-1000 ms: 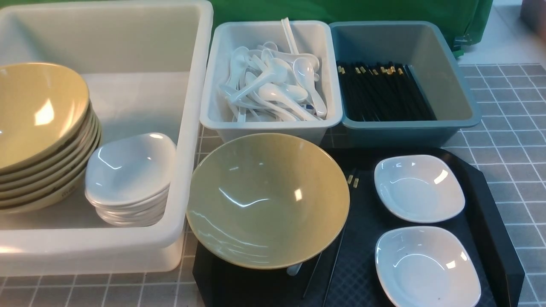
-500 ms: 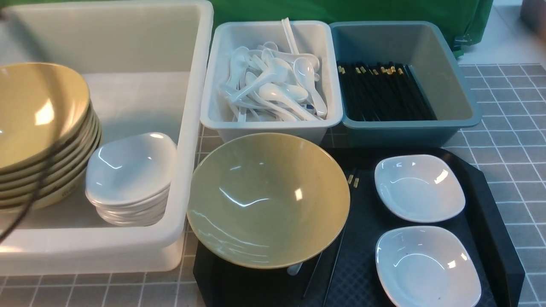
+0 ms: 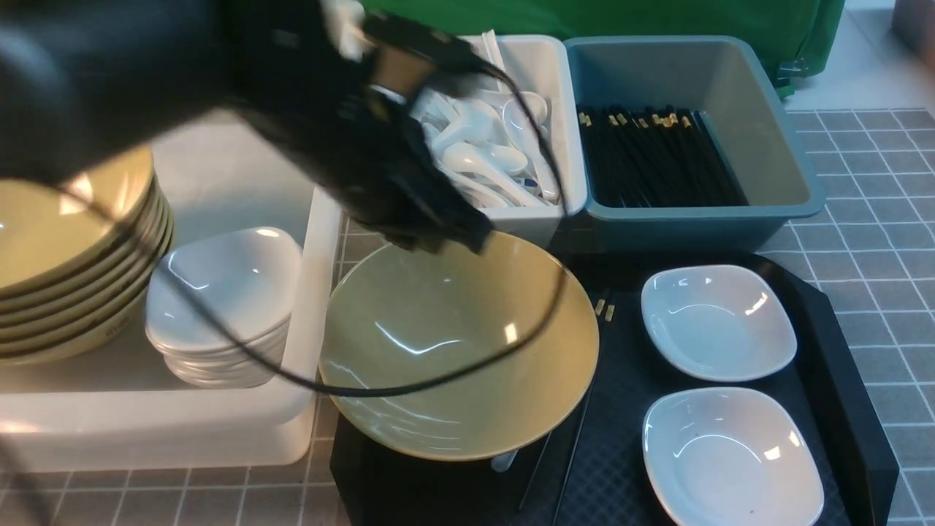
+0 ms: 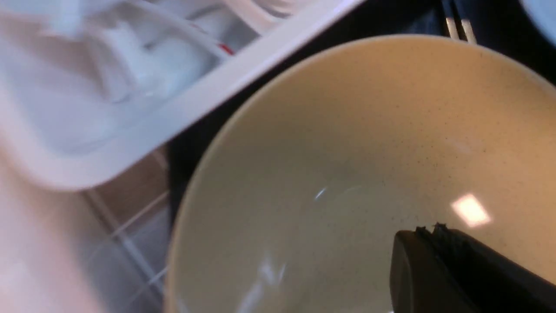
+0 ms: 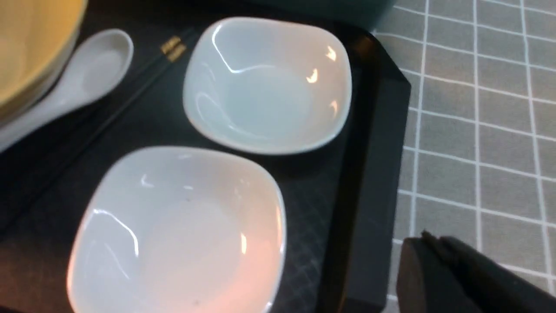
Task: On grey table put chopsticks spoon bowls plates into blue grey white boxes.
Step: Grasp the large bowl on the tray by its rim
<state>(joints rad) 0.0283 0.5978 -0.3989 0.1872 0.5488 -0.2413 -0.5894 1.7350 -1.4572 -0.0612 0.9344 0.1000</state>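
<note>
In the front view the left gripper (image 3: pixel 449 235) hung, blurred, at the far rim of the yellow bowl (image 3: pixel 459 343); we could not read its jaws there. The bowl sat on the left end of the black tray (image 3: pixel 840 351). It was wide, shallow and glossy, and a loose cable (image 3: pixel 438 383) drooped across it. A pair of chopsticks (image 3: pixel 605 307) (black, gold-tipped) lay just beside it, and a spoon (image 3: pixel 504 460) peeped from under its near edge. To the right sat a far white dish (image 3: pixel 718 321) and a near white dish (image 3: pixel 730 456), both squarish with rounded corners. Behind stood the white box (image 3: pixel 310 292), the grey box (image 3: pixel 537 212) with heaped spoons (image 3: pixel 482 157), and the blue box (image 3: pixel 694 230) with bundled chopsticks (image 3: pixel 657 161).

In the left wrist view we saw the jaws pressed together, holding nothing, above the bowl's speckled inside. Whether they touched it we could not tell.

In the right wrist view the right gripper (image 5: pixel 430 245) was likewise closed and empty. It hung over the tiled grey table (image 5: pixel 478 108), just off the tray's cross-hatched edge.
</note>
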